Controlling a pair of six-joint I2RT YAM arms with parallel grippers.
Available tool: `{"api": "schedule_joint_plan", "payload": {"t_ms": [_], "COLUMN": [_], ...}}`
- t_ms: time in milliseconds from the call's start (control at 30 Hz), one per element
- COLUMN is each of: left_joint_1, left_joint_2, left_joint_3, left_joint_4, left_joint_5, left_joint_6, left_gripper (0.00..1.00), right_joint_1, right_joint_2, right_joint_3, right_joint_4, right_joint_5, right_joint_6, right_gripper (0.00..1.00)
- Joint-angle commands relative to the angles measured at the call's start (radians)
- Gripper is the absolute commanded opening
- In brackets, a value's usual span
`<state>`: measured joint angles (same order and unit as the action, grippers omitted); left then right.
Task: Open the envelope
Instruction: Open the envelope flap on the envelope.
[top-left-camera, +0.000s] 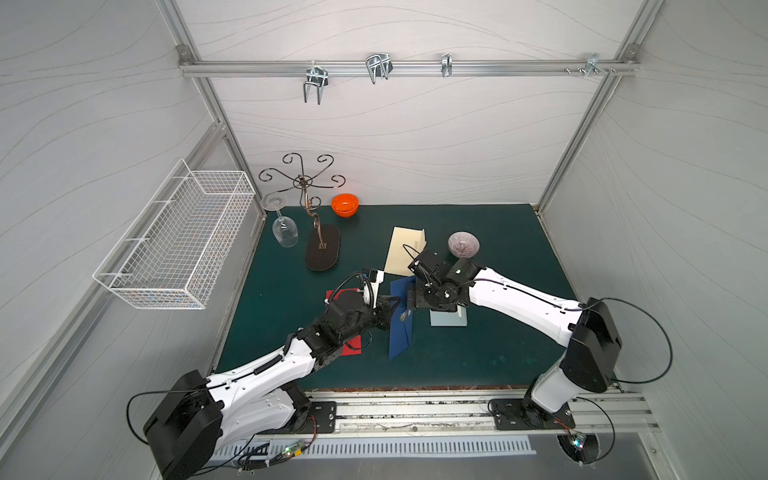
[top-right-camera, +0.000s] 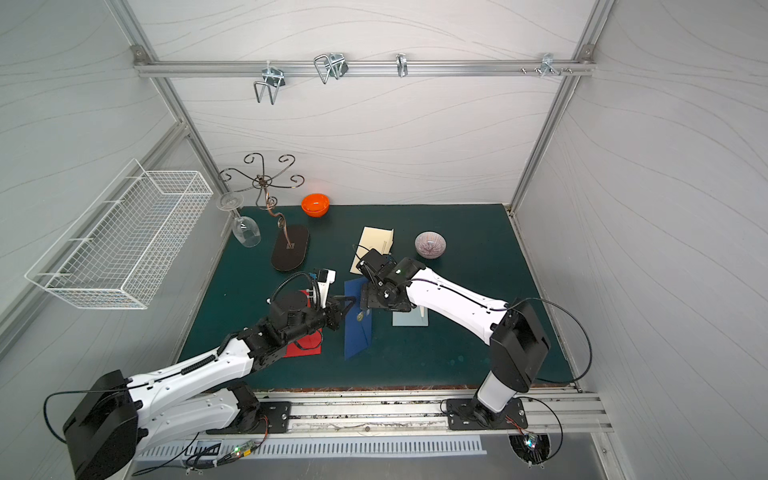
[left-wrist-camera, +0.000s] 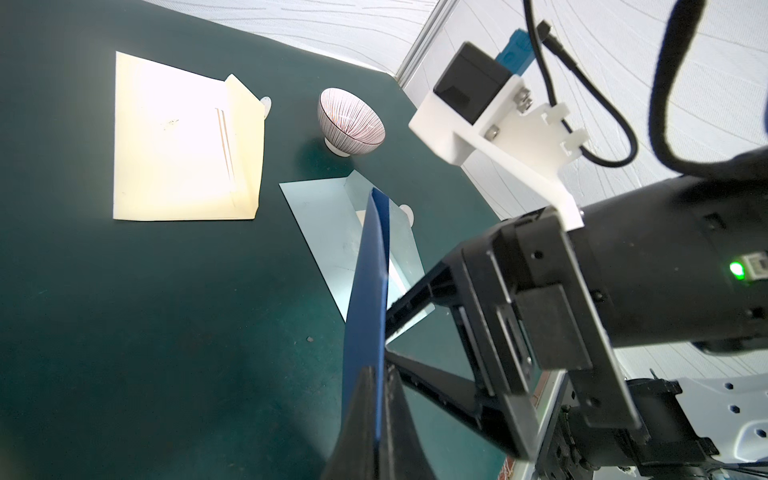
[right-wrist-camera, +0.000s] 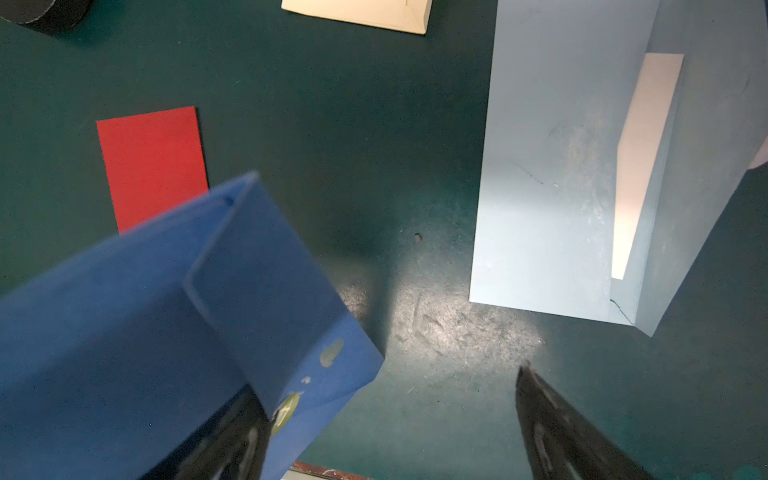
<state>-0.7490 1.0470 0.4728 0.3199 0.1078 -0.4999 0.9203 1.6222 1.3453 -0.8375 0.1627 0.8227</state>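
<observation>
Left gripper (left-wrist-camera: 379, 382) clamps the dark blue paper envelope (top-left-camera: 401, 336) on edge; right gripper (right-wrist-camera: 386, 376), jaws apart, hangs beside its flap (right-wrist-camera: 266, 282).

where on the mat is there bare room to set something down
Bare mat: right of the striped bowl up to the wall, and the front strip between the dark blue envelope and the rail. Crowded at centre: cream envelope, light blue envelope, red envelope.

Two near-identical high views from the near side, looking down and forward over the whole dark green table mat (top-left-camera: 478, 357). Two close wrist views, both catching the raised dark blue paper envelope (left-wrist-camera: 368, 291) and flat pale blue paper envelope (right-wrist-camera: 540, 166).
</observation>
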Motion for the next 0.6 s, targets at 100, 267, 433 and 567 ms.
{"api": "schedule_joint_plan", "payload": {"t_ms": [100, 267, 433, 567], "left_joint_1": [-0.003, -0.004, -0.003, -0.003], "left_joint_2": [-0.029, -0.033, -0.03, -0.033], "left_joint_3": [0.019, 0.017, 0.017, 0.017], "left_joint_4": [0.067, 0.062, 0.059, 0.056], "left_joint_5": [-0.031, -0.045, -0.044, -0.043], "left_joint_6": [0.015, 0.023, 0.022, 0.02], "left_gripper": [0.0, 0.0, 0.0, 0.0], "right_joint_1": [-0.018, -0.018, -0.018, -0.018], "right_joint_2": [0.006, 0.001, -0.004, -0.006], "right_joint_3": [-0.01, -0.013, -0.015, -0.016], "right_joint_4": [-0.08, -0.078, -0.075, -0.084], "right_joint_5": [0.068, 0.072, 0.074, 0.084], "right_joint_6": [0.013, 0.013, 0.013, 0.018], "right_gripper": [0.91, 0.91, 0.91, 0.91]}}
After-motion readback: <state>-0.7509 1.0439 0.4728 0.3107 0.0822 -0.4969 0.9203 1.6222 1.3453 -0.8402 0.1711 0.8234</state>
